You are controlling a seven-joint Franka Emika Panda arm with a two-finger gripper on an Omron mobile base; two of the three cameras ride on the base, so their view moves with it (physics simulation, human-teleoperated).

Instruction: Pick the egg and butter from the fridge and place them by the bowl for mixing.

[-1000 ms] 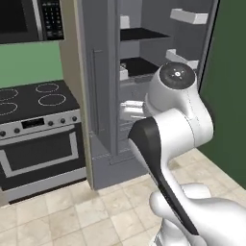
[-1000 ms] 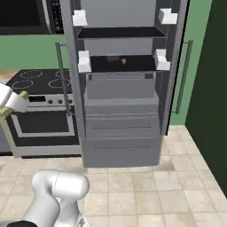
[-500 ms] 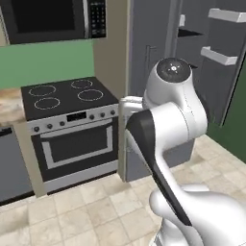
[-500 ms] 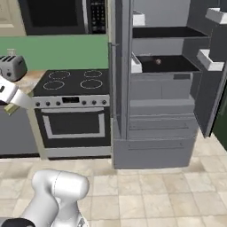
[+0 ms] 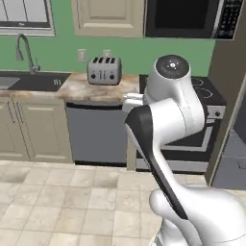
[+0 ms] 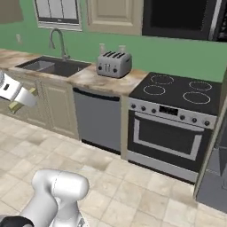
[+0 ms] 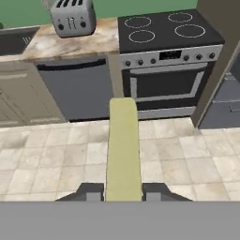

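Note:
My gripper (image 7: 123,190) is shut on the butter (image 7: 123,145), a slim pale-yellow stick that juts forward between the fingers over the tiled floor. In the right base view the gripper (image 6: 20,96) hangs at the far left, in front of the sink cabinets, with the butter (image 6: 15,107) poking out of it. The lower grey part of the fridge (image 6: 214,177) shows at the right edge, as does the fridge (image 7: 224,96) in the hand view. The egg and the bowl are out of view.
A counter (image 6: 95,80) runs along the green wall with a silver toaster (image 6: 114,64) and a sink (image 6: 53,66) with a tap. A dishwasher (image 6: 98,119) stands under it, and a black-topped stove (image 6: 177,119) lies between it and the fridge. Open tiled floor (image 7: 56,159) lies in front.
The whole picture has swung left, so the camera moved: the open fridge slid off to the right, and the stove, then the toaster counter and sink came in. The gripper keeps its hold.

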